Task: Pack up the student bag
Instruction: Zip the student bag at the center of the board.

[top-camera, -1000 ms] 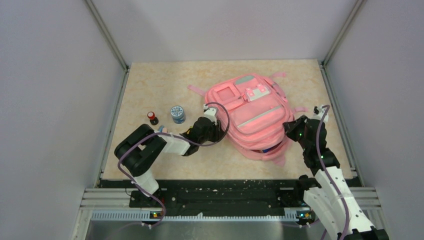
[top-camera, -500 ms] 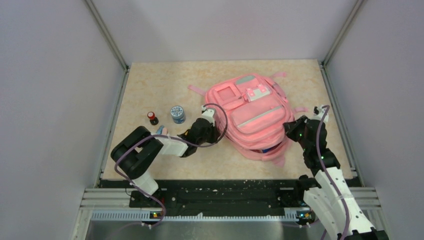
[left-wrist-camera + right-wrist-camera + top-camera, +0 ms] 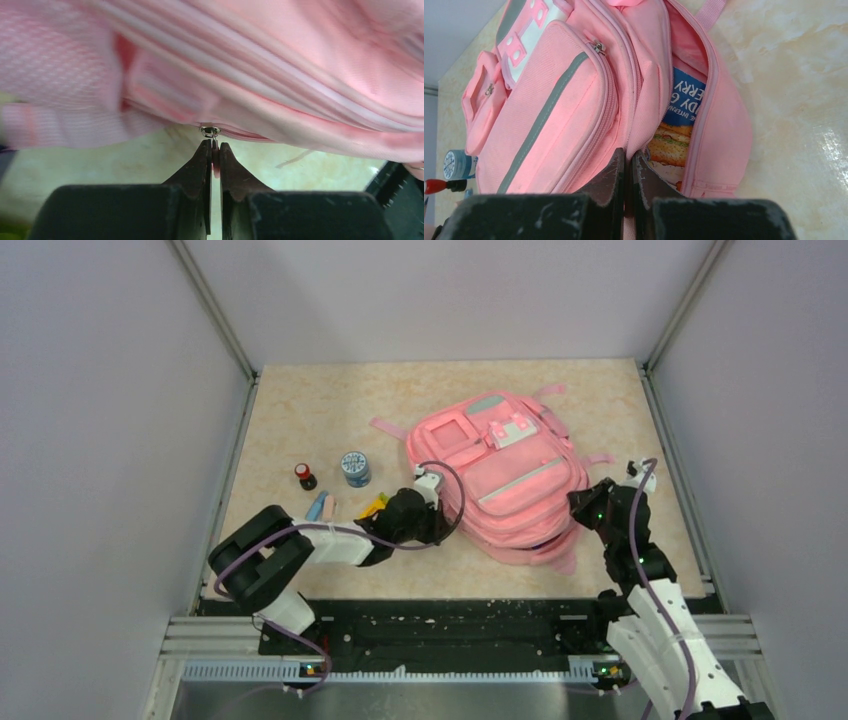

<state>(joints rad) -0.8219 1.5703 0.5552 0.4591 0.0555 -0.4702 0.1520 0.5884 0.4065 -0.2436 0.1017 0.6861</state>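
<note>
Top external view: both pincers grip the pink bag

Top external view shows the student bag (image 3: 500, 465), a large soft pink fabric backpack with pale grey strips and white buckles. It lies flat on the beige marbled table (image 3: 300, 410), right of the centre, with its front pockets facing up. The left gripper (image 3: 436, 524) is at the near-left edge of the bag, and the right gripper (image 3: 577, 504) is at its near-right edge.

In the left wrist view the two black fingers (image 3: 197, 167) are almost together. A thin pink zipper pull (image 3: 215, 162) is pinched between them, just under the small metal slider (image 3: 210, 131) on the side of the bag.

In the right wrist view the fingers are also narrow, and they pinch the pink fabric edge (image 3: 646, 100) of the open main compartment. Inside this compartment a book with a blue cover and a picture of a sandwich (image 3: 676, 127) is partly visible.

Left of the bag, apart from it, stand a small red-capped bottle (image 3: 304, 476) and a round blue-and-white jar (image 3: 354, 468). Nearer, beside the left arm, lie a pale blue stick-shaped object (image 3: 320, 506) and a yellow object (image 3: 372, 507). What these two are I cannot tell.
</note>
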